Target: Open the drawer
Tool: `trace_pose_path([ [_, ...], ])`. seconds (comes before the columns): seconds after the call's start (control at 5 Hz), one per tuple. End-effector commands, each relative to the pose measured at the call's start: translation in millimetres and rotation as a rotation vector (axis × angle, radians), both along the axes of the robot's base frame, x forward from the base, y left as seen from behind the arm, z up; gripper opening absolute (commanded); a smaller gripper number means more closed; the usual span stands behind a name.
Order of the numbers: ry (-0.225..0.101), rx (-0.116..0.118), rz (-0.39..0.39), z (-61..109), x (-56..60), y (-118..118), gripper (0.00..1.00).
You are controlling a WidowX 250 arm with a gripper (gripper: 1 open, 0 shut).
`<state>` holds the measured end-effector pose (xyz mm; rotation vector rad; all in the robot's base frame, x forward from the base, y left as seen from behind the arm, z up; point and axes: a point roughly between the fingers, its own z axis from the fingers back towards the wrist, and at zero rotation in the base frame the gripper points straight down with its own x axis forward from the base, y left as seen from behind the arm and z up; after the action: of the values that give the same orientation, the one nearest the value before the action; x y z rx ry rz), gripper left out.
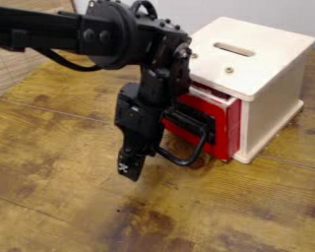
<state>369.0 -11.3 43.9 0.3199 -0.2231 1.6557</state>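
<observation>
Partly done, by the look of it: drawer [211, 124] pulled a little way out of the box [256, 67], red front standing proud of the cream face, though not far. Set just to the right of the end effector [131, 167] and slightly above it, with the black loop handle [184, 146] reaching out toward the end effector's side. Impossible to say whether the end effector is clenched or released, since the fingertips show only as one dark narrow tip pointing down at the table [68, 197]; equally unclear whether any part of it hooks the handle or merely passes in front of it. Left to do, judging from this: more travel outward, away from the box, until the drawer stands clearly open. Plenty of bare wooden table to the left of and below the end effector, so a wide free path for a further pull in that direction. Tighter on the right, where handle, drawer front and box crowd close against the arm [107, 39]. Below the tip, only a small gap to the table surface, so little room for dropping lower. Far table edge visible well up and left, no obstacle there.
</observation>
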Motion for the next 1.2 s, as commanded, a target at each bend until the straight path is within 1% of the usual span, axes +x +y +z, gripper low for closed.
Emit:
trace_pose_path([
  [0.0, -0.071, 0.07, 0.153, 21.2, -1.1, 43, 0.0],
  [1.0, -0.065, 0.102, 0.174, 29.7, -16.1, 43, 0.0],
])
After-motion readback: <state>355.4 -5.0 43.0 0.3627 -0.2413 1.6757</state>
